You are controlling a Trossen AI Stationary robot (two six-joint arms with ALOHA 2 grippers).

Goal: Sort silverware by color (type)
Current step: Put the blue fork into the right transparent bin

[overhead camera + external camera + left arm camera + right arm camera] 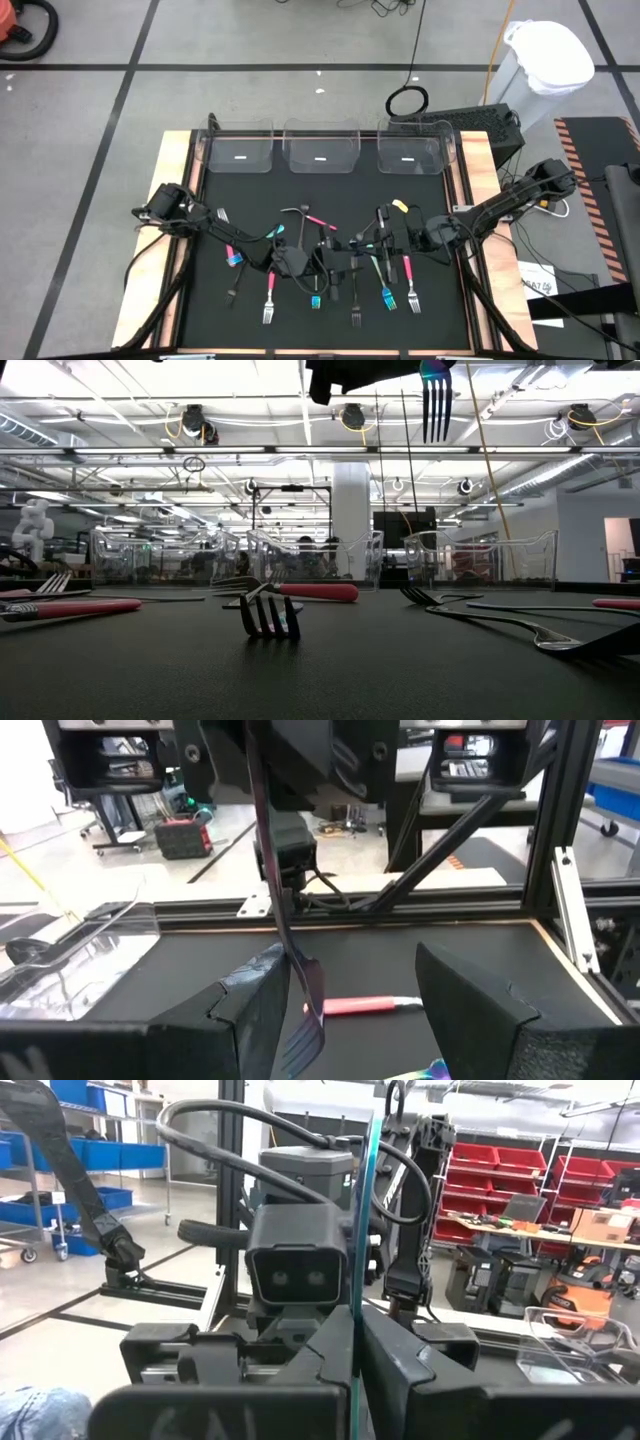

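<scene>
While both arms meet over the middle of the bench [185, 300], the right gripper [358, 1342] has its fingers clenched on a thin teal-handled piece [361, 1220], seen edge-on, so its head is hard to make out. The left gripper [350, 1000] has its fingers released around a dark fork [290, 970] hanging between them. A pink-handled piece [362, 1006] lies beyond it. More silverware [268, 300] is scattered from 5 to 8 o'clock; three clear bins [322, 150] stand at 12 o'clock.

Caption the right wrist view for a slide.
Right tool shut on a teal-handled utensil standing upright, facing the left arm's wrist camera.
</scene>
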